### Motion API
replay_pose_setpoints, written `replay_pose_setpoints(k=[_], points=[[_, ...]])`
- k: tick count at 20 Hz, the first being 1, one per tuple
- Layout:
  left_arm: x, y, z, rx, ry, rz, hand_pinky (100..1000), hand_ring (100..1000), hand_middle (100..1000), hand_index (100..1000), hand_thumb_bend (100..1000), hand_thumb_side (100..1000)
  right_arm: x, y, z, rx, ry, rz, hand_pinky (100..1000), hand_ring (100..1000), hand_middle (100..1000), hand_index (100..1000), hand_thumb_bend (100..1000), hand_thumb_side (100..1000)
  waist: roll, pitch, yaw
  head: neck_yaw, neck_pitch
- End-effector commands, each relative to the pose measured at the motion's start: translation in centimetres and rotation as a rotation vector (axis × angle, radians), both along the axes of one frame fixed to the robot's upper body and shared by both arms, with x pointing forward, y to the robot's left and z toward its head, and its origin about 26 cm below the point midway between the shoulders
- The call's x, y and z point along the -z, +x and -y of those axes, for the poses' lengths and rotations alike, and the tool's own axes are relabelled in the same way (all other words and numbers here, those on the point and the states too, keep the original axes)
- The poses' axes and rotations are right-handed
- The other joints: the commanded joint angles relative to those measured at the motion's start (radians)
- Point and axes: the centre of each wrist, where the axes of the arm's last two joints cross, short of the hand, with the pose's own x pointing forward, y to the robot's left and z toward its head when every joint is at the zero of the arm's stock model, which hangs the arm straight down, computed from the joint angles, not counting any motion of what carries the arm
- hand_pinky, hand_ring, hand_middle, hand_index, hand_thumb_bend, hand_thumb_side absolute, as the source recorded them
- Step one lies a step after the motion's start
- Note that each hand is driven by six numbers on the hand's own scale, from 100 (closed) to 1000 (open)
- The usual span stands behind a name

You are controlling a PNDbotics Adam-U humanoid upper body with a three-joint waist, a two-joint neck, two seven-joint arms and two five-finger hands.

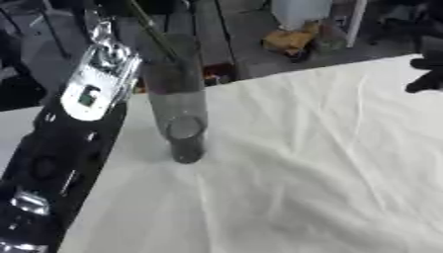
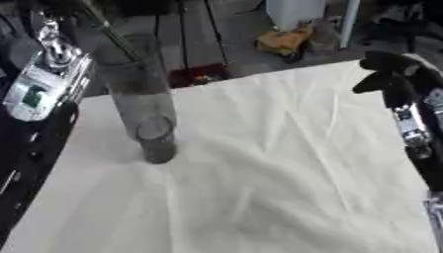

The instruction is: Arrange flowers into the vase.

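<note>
A tall clear glass vase [image 1: 177,106] stands upright on the white cloth, its base near the table's left side. A thin green stem [image 1: 154,30] sticks out of its mouth and runs up to the top edge; no bloom is in view. My left forearm [image 1: 95,84], black with a silver wrist, rises along the left side next to the vase. My left hand [image 2: 65,6] is only a dark shape at the top edge, where the stem ends. My right hand [image 2: 391,69] hovers over the table's far right corner, relaxed and holding nothing.
The white cloth [image 2: 277,168] covers the table and lies in wrinkles. Beyond the far edge is a dark floor with a yellow bundle [image 1: 290,40], a white container [image 1: 301,12] and a red item [image 2: 197,76].
</note>
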Motion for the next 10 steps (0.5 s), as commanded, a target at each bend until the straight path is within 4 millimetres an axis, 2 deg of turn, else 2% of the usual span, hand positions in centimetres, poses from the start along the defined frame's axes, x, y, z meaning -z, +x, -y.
replay_pose_setpoints(k=[1, 4, 10], points=[[-1.2, -0.3, -0.7, -0.04, 0.022, 0.021, 113, 263, 300, 300, 100, 824, -0.8, -0.4, 0.4, 0.011, -0.01, 0.029, 681, 836, 538, 864, 159, 1000, -0.007, -0.028, 0.002, -0.003, -0.007], [-1.1, -0.3, -0.8, -0.051, 0.029, 0.017, 115, 267, 303, 304, 100, 824, -0.8, -0.4, 0.4, 0.011, -0.01, 0.029, 681, 836, 538, 864, 160, 1000, -0.007, -0.028, 0.002, -0.003, -0.006], [-0.3, 0.3, -2.1, -0.164, 0.128, -0.043, 148, 345, 368, 383, 100, 782, -0.6, -0.4, 0.7, 0.025, -0.004, 0.022, 682, 836, 538, 864, 160, 1000, -0.006, -0.037, 0.012, -0.013, 0.002]])
